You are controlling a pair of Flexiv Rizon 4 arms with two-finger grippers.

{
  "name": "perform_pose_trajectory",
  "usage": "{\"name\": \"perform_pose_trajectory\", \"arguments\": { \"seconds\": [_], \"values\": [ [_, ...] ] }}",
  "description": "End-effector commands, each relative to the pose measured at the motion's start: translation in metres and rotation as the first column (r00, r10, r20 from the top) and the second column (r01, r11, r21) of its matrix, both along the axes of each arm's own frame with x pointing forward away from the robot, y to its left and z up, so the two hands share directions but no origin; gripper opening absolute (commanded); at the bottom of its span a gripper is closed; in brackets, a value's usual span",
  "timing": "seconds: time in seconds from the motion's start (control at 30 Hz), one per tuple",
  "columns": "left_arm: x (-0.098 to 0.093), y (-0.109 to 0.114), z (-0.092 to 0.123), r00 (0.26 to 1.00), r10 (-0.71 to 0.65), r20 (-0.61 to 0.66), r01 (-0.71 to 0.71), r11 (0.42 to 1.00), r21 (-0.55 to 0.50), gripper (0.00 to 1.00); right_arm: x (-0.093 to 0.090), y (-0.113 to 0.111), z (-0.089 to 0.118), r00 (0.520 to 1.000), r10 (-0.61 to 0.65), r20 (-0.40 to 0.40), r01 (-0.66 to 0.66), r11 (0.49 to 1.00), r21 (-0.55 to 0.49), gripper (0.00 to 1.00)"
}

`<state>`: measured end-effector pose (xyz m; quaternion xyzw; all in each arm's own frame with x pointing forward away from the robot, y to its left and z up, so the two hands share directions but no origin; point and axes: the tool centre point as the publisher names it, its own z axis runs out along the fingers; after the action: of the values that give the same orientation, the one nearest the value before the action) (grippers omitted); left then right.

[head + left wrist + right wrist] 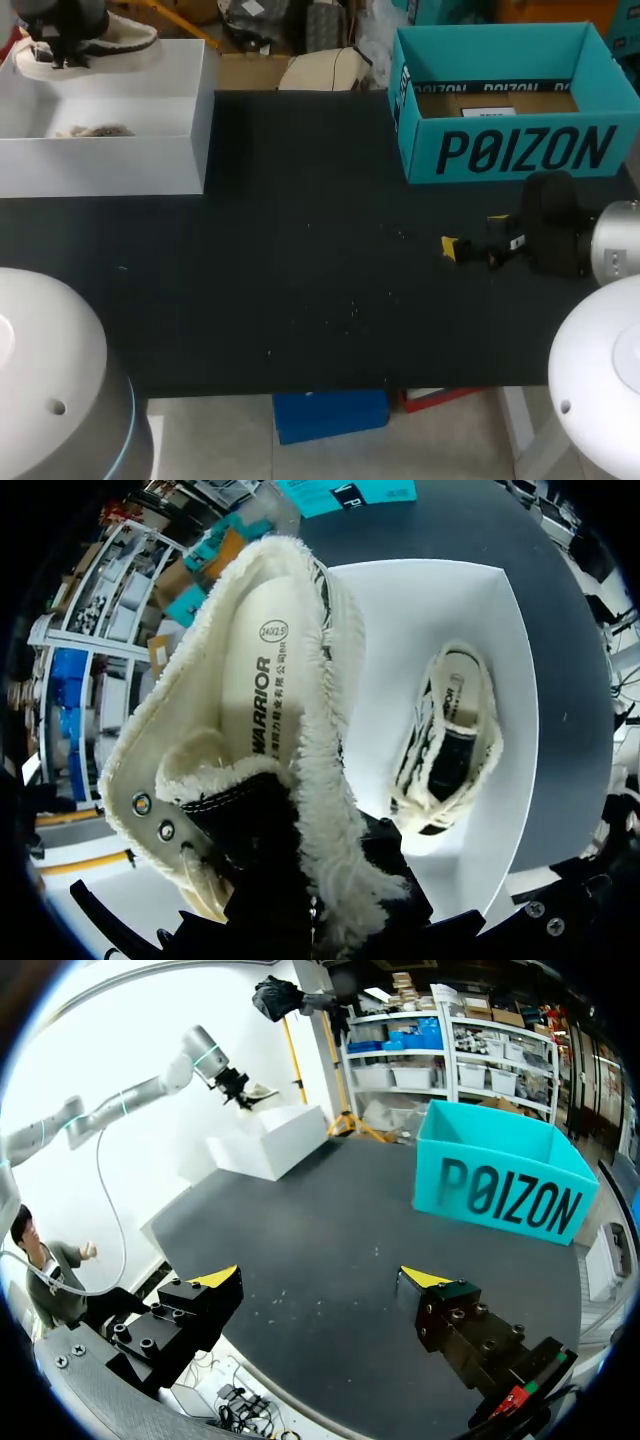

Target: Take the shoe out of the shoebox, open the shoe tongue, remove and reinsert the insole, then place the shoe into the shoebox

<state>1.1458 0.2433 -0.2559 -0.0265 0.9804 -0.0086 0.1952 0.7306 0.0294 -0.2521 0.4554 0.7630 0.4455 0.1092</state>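
Observation:
A cream, fleece-lined shoe (262, 670) with a black upper hangs above the white shoebox (430, 600), its insole facing the left wrist camera. My left gripper (62, 48) is shut on the shoe (100, 38) at the box's far left corner; the shoe's fleece collar hides the fingertips. A second matching shoe (448, 742) sits upright in the box (110, 160). My right gripper (473, 235) hovers open and empty over the black table on the right, in front of a teal box. Its yellow tips stand wide apart in the right wrist view (322, 1280).
A teal open box (500, 150) (500, 1190) with a brown floor stands at the table's back right, also seen ahead of the right gripper. The black tabletop (300, 260) spreads between the two boxes, with small white specks on it.

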Motion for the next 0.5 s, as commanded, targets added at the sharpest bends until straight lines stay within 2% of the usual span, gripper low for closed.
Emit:
{"name": "perform_pose_trajectory", "arguments": {
  "seconds": [0.03, 0.23, 0.5],
  "values": [
    [0.015, 0.001, -0.016, 1.0, -0.004, -0.019, 0.004, 1.0, 0.0, 0.0, -0.001, 0.001, -0.002, 1.0, -0.003, 0.003, 0.003, 1.0, 0.002, 1.0],
    [0.018, 0.003, -0.039, 0.999, 0.0, -0.042, 0.001, 1.0, 0.019, 0.0, -0.001, 0.001, -0.002, 1.0, -0.003, 0.003, 0.003, 1.0, 0.002, 1.0],
    [0.023, 0.005, -0.059, 0.998, 0.014, -0.053, -0.012, 0.999, 0.043, 0.0, -0.001, 0.001, -0.002, 1.0, -0.003, 0.003, 0.003, 1.0, 0.002, 1.0]
  ]
}}
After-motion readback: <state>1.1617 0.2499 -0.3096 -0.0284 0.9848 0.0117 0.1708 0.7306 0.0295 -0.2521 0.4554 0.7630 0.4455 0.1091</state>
